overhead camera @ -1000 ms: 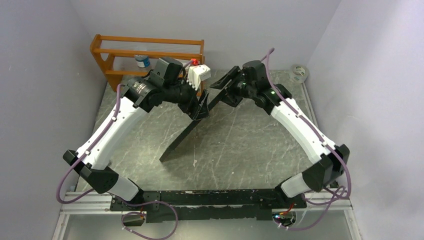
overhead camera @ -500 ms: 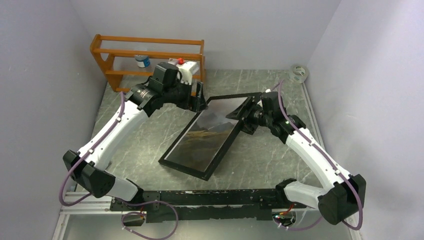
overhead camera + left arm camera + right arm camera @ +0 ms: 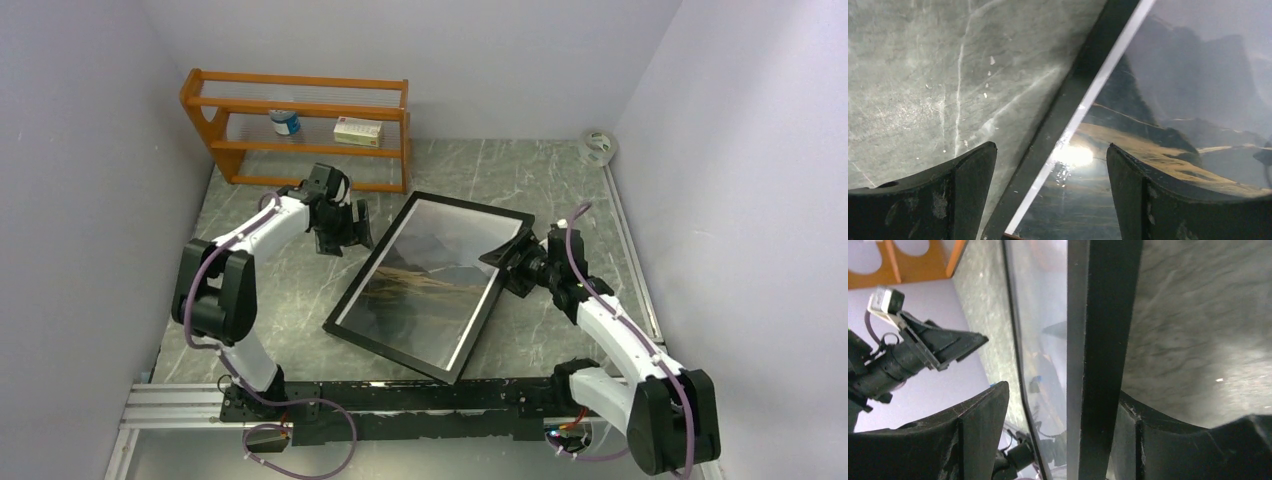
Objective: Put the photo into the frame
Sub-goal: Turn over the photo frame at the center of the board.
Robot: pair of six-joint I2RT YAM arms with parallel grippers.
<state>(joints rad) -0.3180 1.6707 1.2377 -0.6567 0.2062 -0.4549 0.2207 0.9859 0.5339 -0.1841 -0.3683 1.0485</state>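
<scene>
The black frame [image 3: 470, 204] leans face up over the table's middle, its right edge still raised, with the photo [image 3: 430, 275] of grey mountains and golden grass showing inside it behind a glossy front. My left gripper [image 3: 352, 232] is open and empty beside the frame's upper left edge. In the left wrist view its open jaws [image 3: 1051, 146] hover over the frame's black edge [image 3: 1068, 100] and the photo [image 3: 1188, 125]. My right gripper [image 3: 508, 262] is open at the frame's right edge. In the right wrist view the edge [image 3: 1103, 315] stands between the fingers, against the right one.
An orange-brown shelf rack [image 3: 300, 110] stands at the back left, with a small box [image 3: 358, 131] and a blue-labelled jar [image 3: 286, 122] on it. A tape roll [image 3: 598, 146] lies at the back right. Walls close in on both sides.
The frame, held up on edge between both grippers a second ago, is coming down face up. My left gripper has let go and drawn back left; my right arm has lowered with the right edge.
</scene>
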